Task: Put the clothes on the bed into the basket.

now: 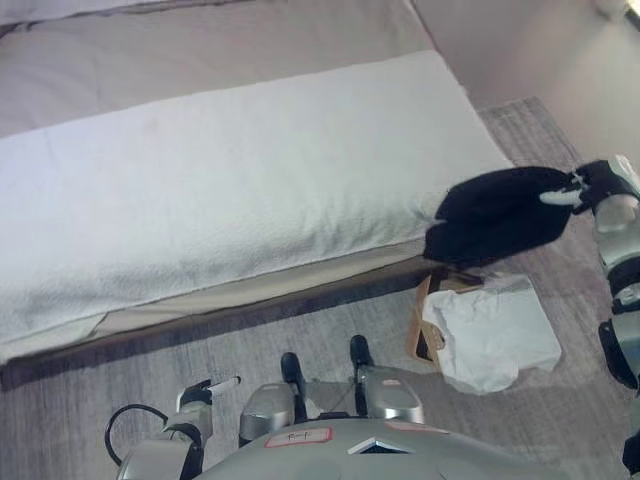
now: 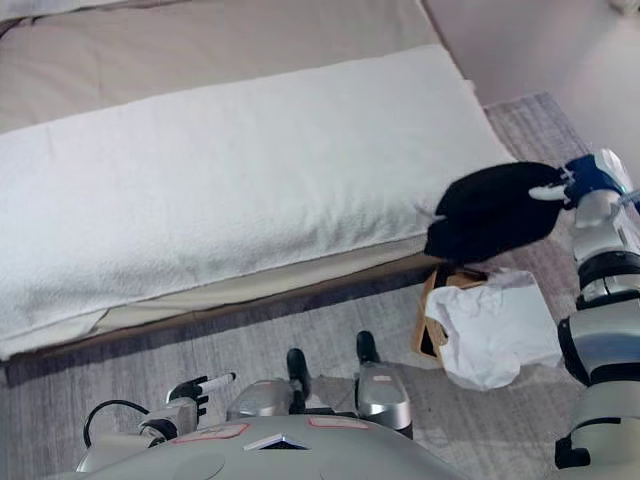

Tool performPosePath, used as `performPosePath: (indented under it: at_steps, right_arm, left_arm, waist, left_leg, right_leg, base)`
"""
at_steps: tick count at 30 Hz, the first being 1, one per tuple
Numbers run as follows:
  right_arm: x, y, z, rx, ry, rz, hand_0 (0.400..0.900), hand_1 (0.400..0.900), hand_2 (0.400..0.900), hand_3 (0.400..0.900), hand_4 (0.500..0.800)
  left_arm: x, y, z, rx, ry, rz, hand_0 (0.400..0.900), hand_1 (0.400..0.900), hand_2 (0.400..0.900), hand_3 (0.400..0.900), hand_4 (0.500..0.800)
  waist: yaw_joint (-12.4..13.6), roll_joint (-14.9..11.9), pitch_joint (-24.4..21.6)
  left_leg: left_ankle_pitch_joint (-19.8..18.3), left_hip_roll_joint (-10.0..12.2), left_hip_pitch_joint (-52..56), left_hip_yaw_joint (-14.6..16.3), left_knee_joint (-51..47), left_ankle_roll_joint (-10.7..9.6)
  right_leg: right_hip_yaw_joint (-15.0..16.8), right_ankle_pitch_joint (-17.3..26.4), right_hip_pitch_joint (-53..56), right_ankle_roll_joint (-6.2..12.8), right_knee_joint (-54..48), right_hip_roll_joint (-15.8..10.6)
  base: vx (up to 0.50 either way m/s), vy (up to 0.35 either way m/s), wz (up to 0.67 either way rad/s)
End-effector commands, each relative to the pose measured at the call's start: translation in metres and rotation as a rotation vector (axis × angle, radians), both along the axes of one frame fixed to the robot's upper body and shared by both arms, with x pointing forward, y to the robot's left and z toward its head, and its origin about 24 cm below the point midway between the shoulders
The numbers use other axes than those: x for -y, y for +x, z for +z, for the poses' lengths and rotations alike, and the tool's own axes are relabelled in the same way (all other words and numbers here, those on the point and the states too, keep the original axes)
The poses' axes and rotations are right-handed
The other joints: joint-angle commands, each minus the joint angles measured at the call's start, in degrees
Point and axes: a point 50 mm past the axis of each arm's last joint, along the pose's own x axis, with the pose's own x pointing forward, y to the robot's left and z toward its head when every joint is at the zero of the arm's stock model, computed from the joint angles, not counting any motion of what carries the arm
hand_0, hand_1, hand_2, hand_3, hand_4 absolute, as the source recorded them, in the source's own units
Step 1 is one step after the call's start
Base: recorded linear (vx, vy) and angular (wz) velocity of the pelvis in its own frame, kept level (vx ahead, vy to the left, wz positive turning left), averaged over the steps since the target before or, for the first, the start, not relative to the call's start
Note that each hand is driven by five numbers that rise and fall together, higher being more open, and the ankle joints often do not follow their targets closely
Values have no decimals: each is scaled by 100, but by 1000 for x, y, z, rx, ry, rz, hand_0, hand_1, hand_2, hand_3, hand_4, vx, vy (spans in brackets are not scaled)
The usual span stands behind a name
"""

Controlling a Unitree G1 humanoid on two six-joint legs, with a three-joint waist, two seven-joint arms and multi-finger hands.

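Observation:
A black garment (image 1: 497,216) hangs at the bed's right corner, above the basket, with my right hand (image 1: 583,187) shut on its right end. The basket (image 1: 424,318) stands on the floor beside the bed; it is tan, and a white cloth (image 1: 494,331) fills and overhangs it. The bed (image 1: 230,180) carries a white blanket and no other clothes that I can see. My left hand (image 1: 205,392) shows low at the bottom left, near the floor, with its fingers relaxed and nothing in it.
A grey carpet (image 1: 300,330) covers the floor in front of the bed. A beige sheet lies beyond the white blanket at the top. Bare, pale floor shows at the upper right.

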Motion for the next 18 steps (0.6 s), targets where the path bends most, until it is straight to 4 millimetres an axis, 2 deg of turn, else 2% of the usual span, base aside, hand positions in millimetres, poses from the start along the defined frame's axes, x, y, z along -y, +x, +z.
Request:
performPosePath:
  at_steps: [1,9,18]
  right_arm:
    - [31,-11,49,122,-115,-59,400,400,400,400,500]
    - [65,-59,25,49,-59,-249,400,400,400,400,500]
    - [74,-73,23,22,-63,-296,400,400,400,400,500]
  left_arm:
    - [-14,-22,1,-104,52,-50,900,900,900,900,800]
    - [-19,-20,2,-108,58,-67,900,900,900,900,800]
    - [-21,-12,4,-89,68,-77,900,900,900,900,800]
  waist:
    - [-28,-101,-484]
    - [-221,12,-554]
    - [-365,231,-445]
  left_leg:
    - [-228,211,30,-339,-25,-192]
    - [-268,239,127,-187,-25,-196]
    - [-283,224,197,-79,-25,-197]
  right_leg:
    - [-125,-75,-69,398,322,-374]
    - [7,-57,-44,419,274,-346]
    - [151,-115,-90,398,342,-323]
  base:
    - [-2,-16,-9]
    - [-13,-13,-13]
    - [-10,-5,-9]
